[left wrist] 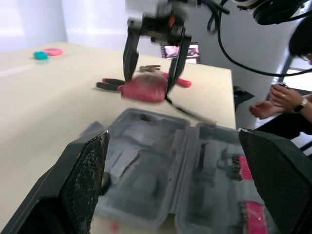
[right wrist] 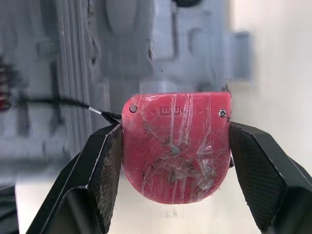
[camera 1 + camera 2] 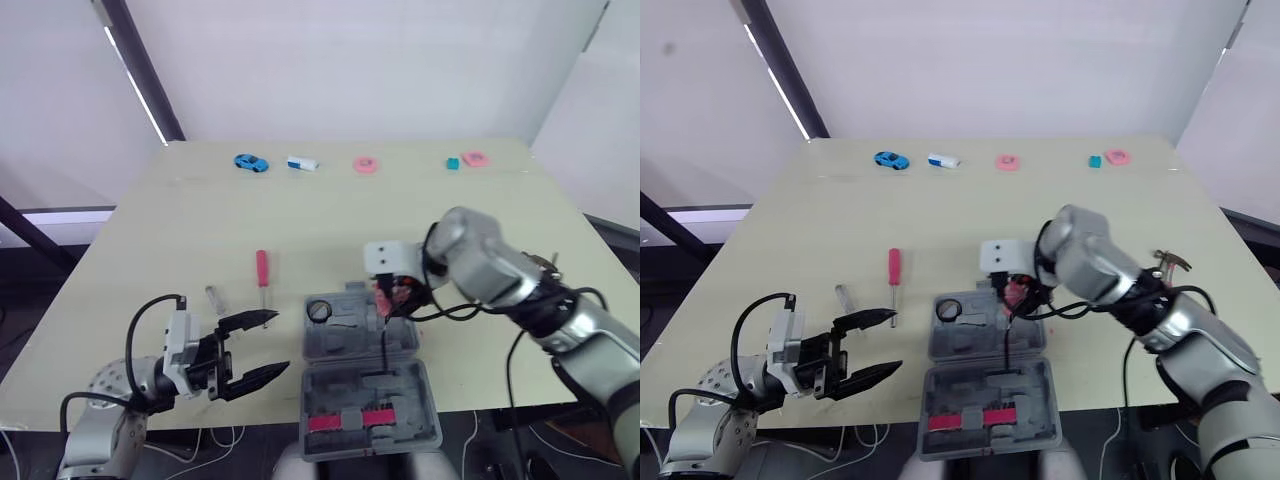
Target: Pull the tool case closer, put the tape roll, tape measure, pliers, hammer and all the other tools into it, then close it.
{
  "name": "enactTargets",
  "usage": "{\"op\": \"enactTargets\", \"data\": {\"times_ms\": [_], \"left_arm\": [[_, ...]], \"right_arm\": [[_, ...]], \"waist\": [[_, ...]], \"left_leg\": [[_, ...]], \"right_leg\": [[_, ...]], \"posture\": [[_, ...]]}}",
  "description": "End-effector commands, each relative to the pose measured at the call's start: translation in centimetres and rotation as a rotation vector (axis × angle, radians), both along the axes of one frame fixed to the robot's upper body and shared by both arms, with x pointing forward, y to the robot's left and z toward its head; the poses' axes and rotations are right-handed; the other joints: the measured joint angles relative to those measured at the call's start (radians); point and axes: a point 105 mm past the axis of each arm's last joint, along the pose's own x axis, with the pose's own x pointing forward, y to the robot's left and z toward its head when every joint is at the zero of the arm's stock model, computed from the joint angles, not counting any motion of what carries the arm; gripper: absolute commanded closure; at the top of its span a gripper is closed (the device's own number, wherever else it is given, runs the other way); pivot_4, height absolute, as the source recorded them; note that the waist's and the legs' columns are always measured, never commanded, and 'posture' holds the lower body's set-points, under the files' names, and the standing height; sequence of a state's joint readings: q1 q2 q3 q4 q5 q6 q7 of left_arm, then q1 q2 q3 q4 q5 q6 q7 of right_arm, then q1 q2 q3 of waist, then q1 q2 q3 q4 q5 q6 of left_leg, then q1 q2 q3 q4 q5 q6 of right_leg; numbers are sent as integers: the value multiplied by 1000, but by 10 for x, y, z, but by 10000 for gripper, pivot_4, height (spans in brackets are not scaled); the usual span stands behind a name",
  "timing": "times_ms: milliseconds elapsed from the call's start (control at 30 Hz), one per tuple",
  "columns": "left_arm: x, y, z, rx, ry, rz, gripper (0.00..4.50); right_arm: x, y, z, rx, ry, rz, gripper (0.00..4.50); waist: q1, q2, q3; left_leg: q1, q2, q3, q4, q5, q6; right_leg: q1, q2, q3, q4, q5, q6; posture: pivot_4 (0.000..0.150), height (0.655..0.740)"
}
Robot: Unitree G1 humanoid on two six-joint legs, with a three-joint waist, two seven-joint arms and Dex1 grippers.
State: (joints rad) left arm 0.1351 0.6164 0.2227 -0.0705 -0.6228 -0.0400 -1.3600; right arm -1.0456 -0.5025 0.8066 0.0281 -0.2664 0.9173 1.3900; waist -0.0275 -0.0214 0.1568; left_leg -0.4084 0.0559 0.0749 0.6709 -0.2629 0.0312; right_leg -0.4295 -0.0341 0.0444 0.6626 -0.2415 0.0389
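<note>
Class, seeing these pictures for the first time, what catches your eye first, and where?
The right end effector grips a red tape measure over the far edge of the open grey tool case, which sits at the near edge of the table. To the case's left, the left end effector hangs open, with a red screwdriver lying beyond it.

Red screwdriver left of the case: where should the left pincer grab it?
Grip the screwdriver by its red handle, the thicker far end. It lies flat on the table with its shaft pointing toward the robot, so come from above and close across the handle's width. The open left pincer sits nearest.
</note>
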Motion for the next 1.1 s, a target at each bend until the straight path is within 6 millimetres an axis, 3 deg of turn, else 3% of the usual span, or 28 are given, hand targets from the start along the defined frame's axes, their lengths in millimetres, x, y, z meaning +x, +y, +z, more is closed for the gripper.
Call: {"op": "enactTargets", "data": {"times_ms": [33,200,833,900,967,1100], "left_arm": [[-6,3,5,0,-41,22,0],[-12,5,6,-5,-40,42,0],[-13,4,9,-3,-32,53,0],[-12,5,8,-3,-28,52,0],[-11,6,5,-4,-22,51,0],[-9,8,2,-8,-12,47,0]], "right_arm": [[11,-6,0,-48,-16,-50,16967],[15,-11,-8,-91,0,-62,16967],[19,6,-20,-81,2,-33,16967],[19,7,-19,-70,3,-28,6501],[20,8,-16,-45,-1,-47,1347],[20,2,-6,20,-16,-79,1347]], "waist": [[11,0,0],[12,0,0],[9,0,0],[8,0,0],[8,0,0],[10,0,0]], "left_leg": [[-8,0,-1,2,1,-2],[-12,-1,1,2,1,-2],[-9,1,0,2,2,-3],[-9,1,-1,2,2,-3],[-9,1,-1,2,2,-3],[-9,1,0,2,2,-3]], "right_leg": [[-7,-1,-2,0,2,4],[-10,-2,-4,0,2,4],[-9,1,-4,3,2,3],[-9,1,-4,3,2,3],[-9,1,-4,3,2,3],[-9,1,-4,3,2,3]], "posture": [[1500,7400],[1500,7400],[1500,7400],[1500,7400],[1500,7400],[1500,7400]]}}
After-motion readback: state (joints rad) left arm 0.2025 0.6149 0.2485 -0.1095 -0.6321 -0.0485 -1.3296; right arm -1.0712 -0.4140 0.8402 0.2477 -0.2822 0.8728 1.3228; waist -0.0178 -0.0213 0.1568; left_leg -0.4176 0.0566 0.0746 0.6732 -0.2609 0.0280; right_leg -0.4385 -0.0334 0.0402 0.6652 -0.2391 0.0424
